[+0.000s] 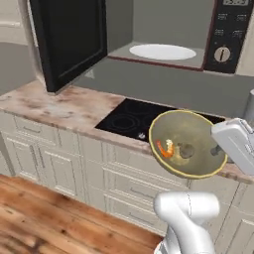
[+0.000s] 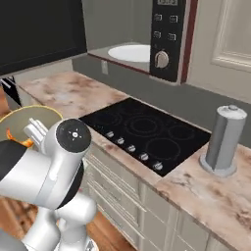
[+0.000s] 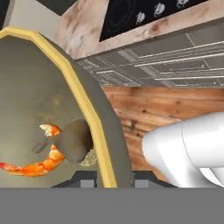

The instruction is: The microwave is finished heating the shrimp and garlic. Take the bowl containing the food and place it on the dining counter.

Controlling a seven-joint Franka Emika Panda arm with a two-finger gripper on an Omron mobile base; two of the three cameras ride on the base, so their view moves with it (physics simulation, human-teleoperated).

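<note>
Home kitchen; built-in microwave (image 1: 149, 39); black cooktop (image 2: 147, 132); marble counter (image 1: 59, 106); beige cabinets (image 1: 54, 158); wood floor (image 1: 44, 218).

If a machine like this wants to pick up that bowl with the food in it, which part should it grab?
The rim. The bowl is wide and smooth-sided, so only its thin yellowish edge fits between two fingers. Here the hand pinches that edge, one finger inside, one outside, away from the shrimp and garlic.

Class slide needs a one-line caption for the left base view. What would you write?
Gripper shut on the rim of the bowl, holding shrimp and garlic before the cooktop, microwave open.
</note>
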